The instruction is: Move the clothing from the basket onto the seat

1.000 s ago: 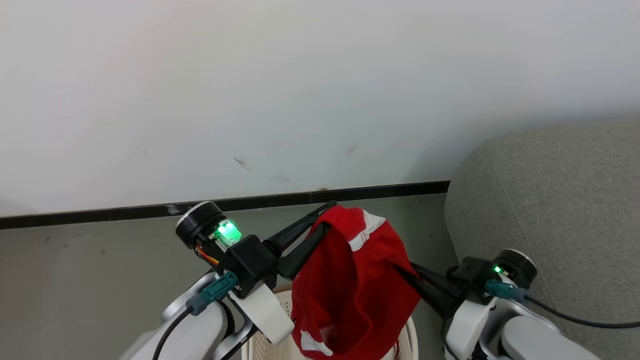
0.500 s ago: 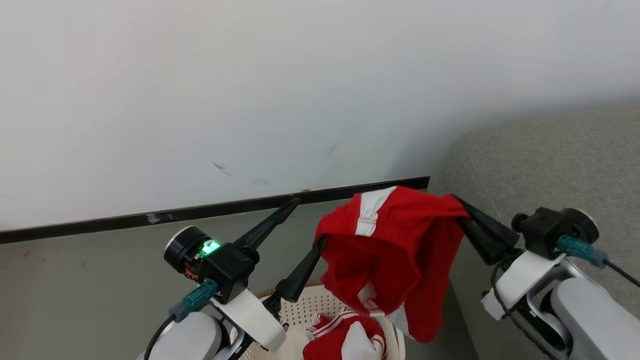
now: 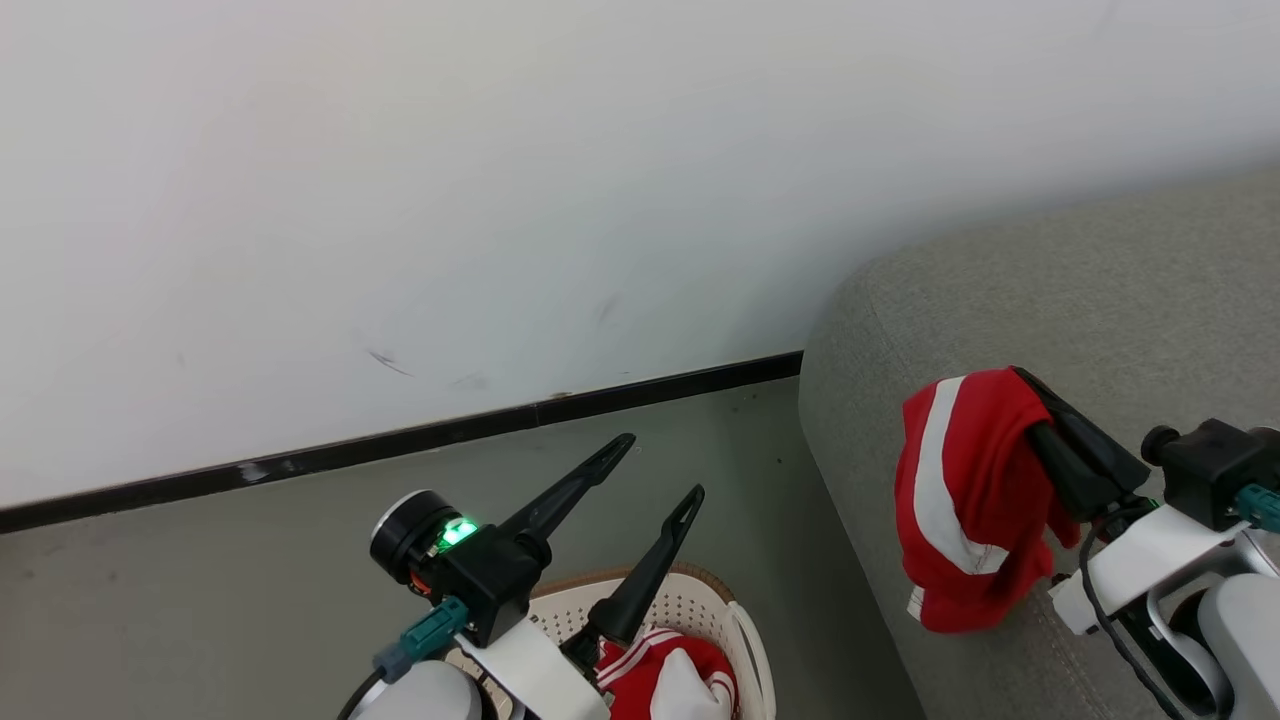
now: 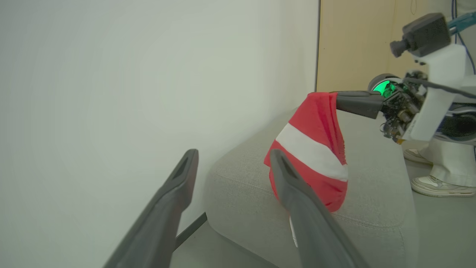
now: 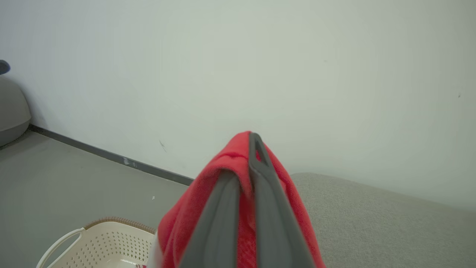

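One garment (image 3: pixel 955 500) now hangs from your right gripper (image 3: pixel 1035 395) alone, clamped over the seat (image 3: pixel 1100 290). Your left gripper (image 3: pixel 660 466) has let go, jaws wide; lower and release.

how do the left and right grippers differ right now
The left gripper stands open and empty; the right gripper is shut on a red garment. The left gripper is by the basket, which holds more red clothing; the right gripper is over the grey seat. Both are dark, long and two-fingered.

Left of seat (image 3: pixel 1100 280): basket (image 3: pixel 690 608), clothing (image 3: pixel 660 668) inside; wall (image 3: pixel 500 200) behind.
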